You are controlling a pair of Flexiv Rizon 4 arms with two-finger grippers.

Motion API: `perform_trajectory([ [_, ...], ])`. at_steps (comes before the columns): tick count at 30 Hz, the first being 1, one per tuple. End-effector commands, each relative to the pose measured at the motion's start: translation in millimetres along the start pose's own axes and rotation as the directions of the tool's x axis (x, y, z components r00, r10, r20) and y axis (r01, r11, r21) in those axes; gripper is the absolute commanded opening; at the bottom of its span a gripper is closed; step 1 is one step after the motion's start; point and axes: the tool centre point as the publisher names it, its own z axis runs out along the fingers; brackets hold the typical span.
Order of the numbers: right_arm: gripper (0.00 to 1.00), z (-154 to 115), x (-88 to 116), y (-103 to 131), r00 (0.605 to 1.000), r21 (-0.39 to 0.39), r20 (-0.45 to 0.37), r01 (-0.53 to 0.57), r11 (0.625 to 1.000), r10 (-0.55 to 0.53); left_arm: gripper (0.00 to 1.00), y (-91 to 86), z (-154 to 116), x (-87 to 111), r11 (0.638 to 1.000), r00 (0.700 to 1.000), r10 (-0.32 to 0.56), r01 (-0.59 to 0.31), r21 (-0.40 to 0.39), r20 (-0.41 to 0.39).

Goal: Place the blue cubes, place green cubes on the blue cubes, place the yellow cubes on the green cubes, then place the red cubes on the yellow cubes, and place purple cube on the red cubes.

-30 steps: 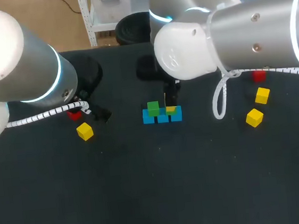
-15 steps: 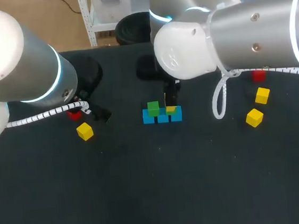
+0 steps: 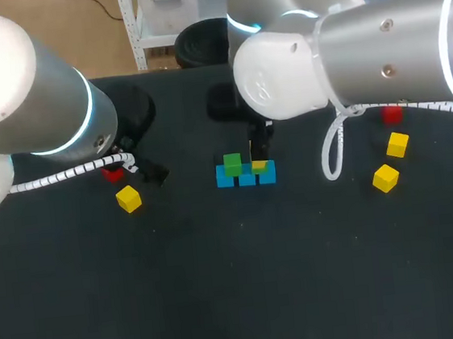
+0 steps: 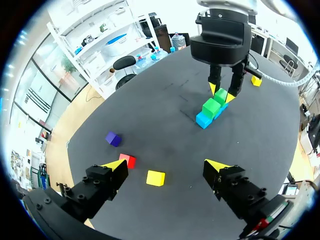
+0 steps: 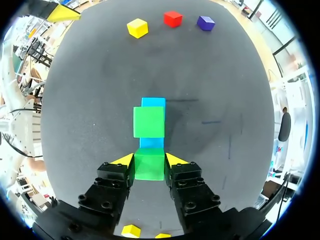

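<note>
Black table [image 3: 224,299], right end effector [image 5: 149,160] clamping green cube [image 5: 149,169] atop blue cubes [image 3: 246,179], left end effector [image 4: 166,165] wide

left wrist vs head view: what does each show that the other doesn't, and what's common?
Left wrist only: the purple cube, beside the red cube. Head only: a second red cube, on my right arm's side. Both: the first red cube, a yellow cube near it, the blue cubes in a row with a green cube on top, and the right gripper at that row, shut on a second green cube.
</note>
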Motion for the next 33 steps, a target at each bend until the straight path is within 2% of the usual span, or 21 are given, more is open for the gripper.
perform_trajectory([
  [1, 0.0, 1.4, 2.1, 1.6, 1.0, 0.005, 0.003, -0.001, 1.0, 0.001, 1.0, 0.6, 0.1, 0.5, 1.0, 1.0, 0.001, -0.001, 0.002, 0.002],
  [13, 0.0, 0.6, 2.4, 2.0, 1.0, 0.009, 0.005, -0.003, 1.0, 0.003, 1.0, 0.6, 0.1, 0.5, 1.0, 1.0, 0.001, -0.001, 0.002, 0.002],
  [20, 0.0, -13.1, -2.6, 4.9, 1.0, 0.034, 0.0, 0.01, 0.999, -0.01, 1.0, 0.6, 0.1, 0.5, 1.0, 1.0, 0.001, -0.001, 0.002, 0.002],
  [33, 0.0, -5.0, 1.6, 3.7, 1.0, 0.012, 0.002, -0.002, 1.0, 0.002, 1.0, 0.6, 0.1, 0.5, 1.0, 1.0, 0.001, -0.001, 0.002, 0.002],
])
